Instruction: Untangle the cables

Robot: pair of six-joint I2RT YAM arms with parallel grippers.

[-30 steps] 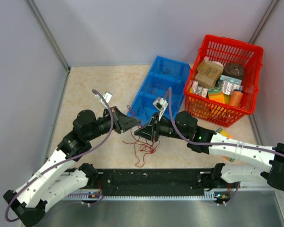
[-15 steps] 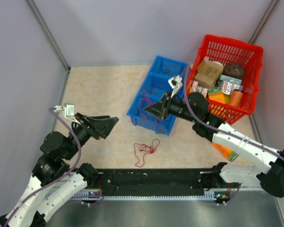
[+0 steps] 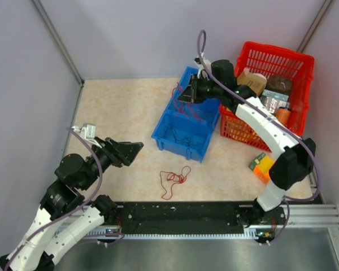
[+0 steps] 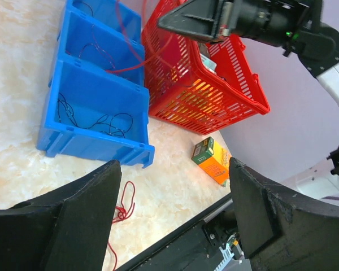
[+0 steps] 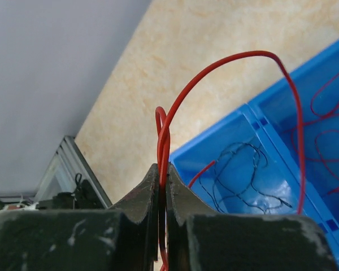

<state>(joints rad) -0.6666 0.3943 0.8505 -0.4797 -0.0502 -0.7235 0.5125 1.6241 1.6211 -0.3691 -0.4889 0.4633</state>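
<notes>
Left gripper (image 3: 137, 148): jaws apart, empty. Tangled thin red wire (image 3: 172, 178) lies on the beige table (image 3: 113, 107). Blue plastic three-compartment bin (image 3: 178, 151): thin dark wires (image 4: 96, 121) in the near compartment. Right gripper (image 5: 163, 172) pinches second thin red wire (image 5: 226, 62) (looping down toward the bin).

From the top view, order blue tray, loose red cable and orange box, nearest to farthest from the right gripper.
1. Blue tray, below the right gripper.
2. Loose red cable, on the table toward the bases.
3. Orange box, far right.
</notes>
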